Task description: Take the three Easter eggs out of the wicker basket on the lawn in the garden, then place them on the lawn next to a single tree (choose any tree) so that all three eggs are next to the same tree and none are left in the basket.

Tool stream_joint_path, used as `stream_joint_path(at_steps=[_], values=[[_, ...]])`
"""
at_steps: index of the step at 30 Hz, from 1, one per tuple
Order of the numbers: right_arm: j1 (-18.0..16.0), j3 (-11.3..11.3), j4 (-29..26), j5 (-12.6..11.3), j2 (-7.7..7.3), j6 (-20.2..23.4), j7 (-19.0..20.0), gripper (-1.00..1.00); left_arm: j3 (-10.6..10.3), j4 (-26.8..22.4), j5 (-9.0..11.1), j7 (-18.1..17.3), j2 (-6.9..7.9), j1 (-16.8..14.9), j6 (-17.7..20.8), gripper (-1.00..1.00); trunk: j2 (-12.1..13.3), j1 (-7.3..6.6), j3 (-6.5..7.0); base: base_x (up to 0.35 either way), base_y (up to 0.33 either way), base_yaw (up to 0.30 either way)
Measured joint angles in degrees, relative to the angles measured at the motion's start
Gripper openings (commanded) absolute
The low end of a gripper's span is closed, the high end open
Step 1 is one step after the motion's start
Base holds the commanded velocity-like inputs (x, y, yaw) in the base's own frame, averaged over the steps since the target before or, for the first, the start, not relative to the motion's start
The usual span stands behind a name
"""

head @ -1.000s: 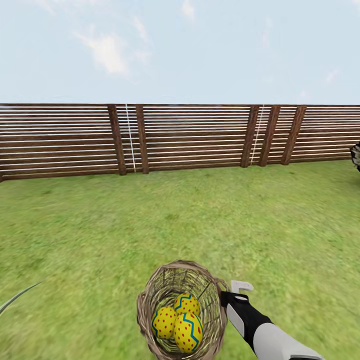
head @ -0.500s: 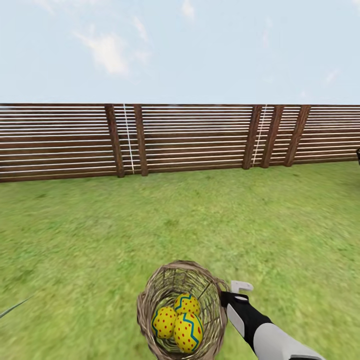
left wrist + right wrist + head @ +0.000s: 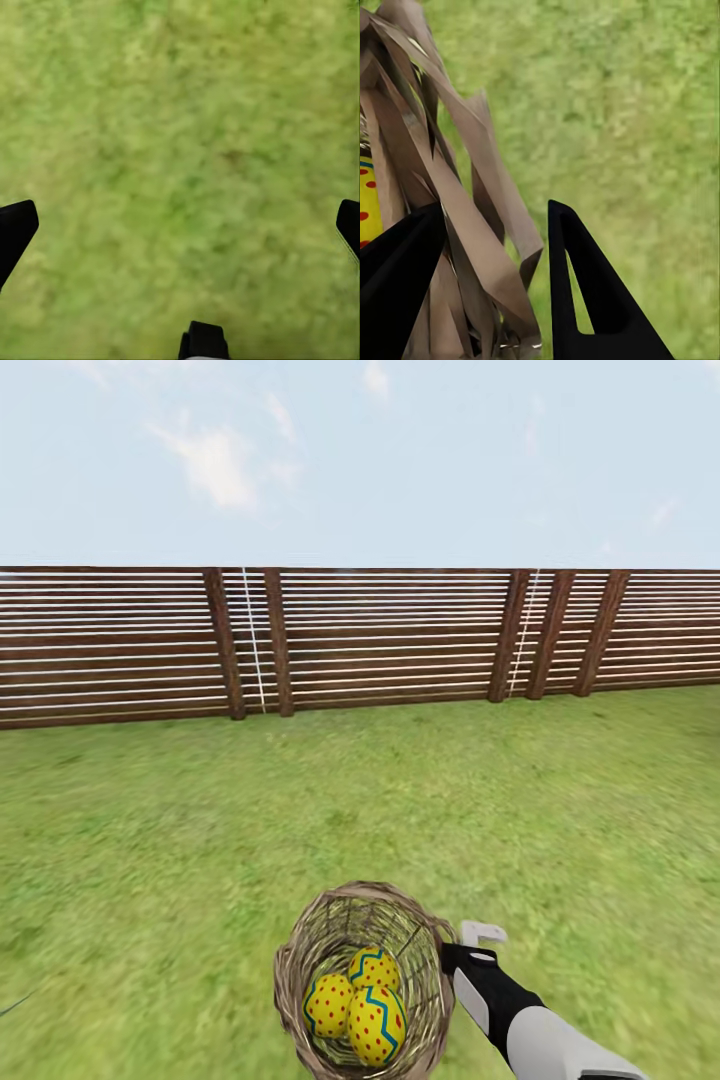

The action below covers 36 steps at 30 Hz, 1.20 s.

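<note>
The wicker basket point(image 3: 296, 948) sits at the bottom middle of the head view and holds all three Easter eggs, yellow with red dots point(image 3: 329, 1003) point(image 3: 374, 966) point(image 3: 378, 1022). My right gripper point(image 3: 447, 957) is shut on the basket's rim at its right side. In the right wrist view its black fingers point(image 3: 585, 292) straddle the woven wall point(image 3: 472, 225), and a bit of one egg point(image 3: 366, 196) shows through the weave. My left gripper point(image 3: 180, 225) hangs open over bare lawn point(image 3: 180, 135), with nothing between its fingers. The tree is out of view.
Green lawn point(image 3: 400, 800) stretches ahead to a dark brown slatted fence point(image 3: 380, 640) that spans the whole width of the head view. Sky is above it.
The camera has moved forward: the fence posts spread apart, and a dark object at the right slid out of frame, and a leaf at the left mostly did. The basket keeps its place in the gripper.
</note>
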Motion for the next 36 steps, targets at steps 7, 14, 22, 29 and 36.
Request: stream_joint_path(at_steps=[7, 14, 22, 29, 36], values=[[0.00, 0.02, -0.05, 0.00, 0.00, -0.02, 0.00, -1.00, 0.00, 0.00, -0.03, 0.01, 0.00, 0.00, -0.07, 1.00, 0.00, 0.00, 0.00, 0.338, 0.000, 0.000], [0.00, -0.01, 0.00, 0.00, 0.00, 0.00, 0.01, -1.00, 0.00, 0.00, 0.09, -0.01, 0.00, 0.00, -0.09, 1.00, 0.00, 0.00, 0.00, 0.338, 0.000, 0.000], [0.00, 0.01, 0.01, 0.01, 0.00, -0.01, 0.01, -1.00, 0.00, 0.00, 0.08, -0.01, 0.00, 0.00, -0.08, 1.00, 0.00, 0.00, 0.00, 0.338, 0.000, 0.002], [0.00, -0.02, 0.00, 0.00, 0.00, -0.04, 0.00, -1.00, 0.00, 0.00, 0.03, -0.01, 0.00, 0.00, -0.09, 1.00, 0.00, 0.00, 0.00, 0.338, 0.000, 0.043], [0.00, 0.04, 0.10, 0.15, 0.00, -0.02, 0.00, -1.00, 0.00, 0.00, -0.09, -0.01, 0.00, 0.00, -0.09, 1.00, 0.00, 0.00, 0.00, 0.338, 0.000, 0.001]])
